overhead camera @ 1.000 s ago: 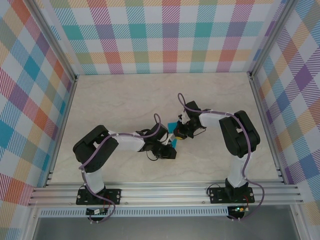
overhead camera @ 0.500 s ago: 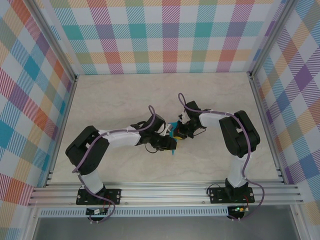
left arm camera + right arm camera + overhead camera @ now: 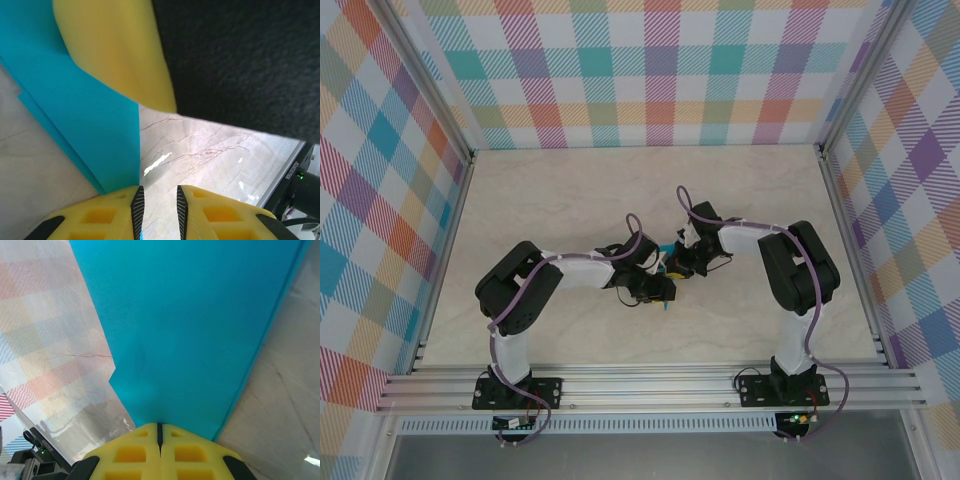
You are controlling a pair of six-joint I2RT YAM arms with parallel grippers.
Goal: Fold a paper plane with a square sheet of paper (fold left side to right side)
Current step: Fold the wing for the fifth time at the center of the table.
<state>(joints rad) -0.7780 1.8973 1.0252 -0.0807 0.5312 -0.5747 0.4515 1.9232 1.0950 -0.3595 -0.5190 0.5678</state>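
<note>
The turquoise paper lies folded in layers at the table's middle, mostly hidden under both wrists. In the right wrist view the paper spreads flat ahead of my right gripper, which is shut with its tips pressed down on the sheet. My left gripper has its jaws a little apart, with bare table between them. It sits at the right edge of the paper. A yellow finger of the right gripper rests on the sheet just ahead. From above, the left gripper and right gripper nearly touch.
The marble-patterned table is walled by plaid panels on three sides. An aluminium rail runs along the near edge, where both arm bases are bolted.
My left arm swung its elbow out to the left and back, and its wrist moved up closer to the right gripper. The right arm has stayed still.
</note>
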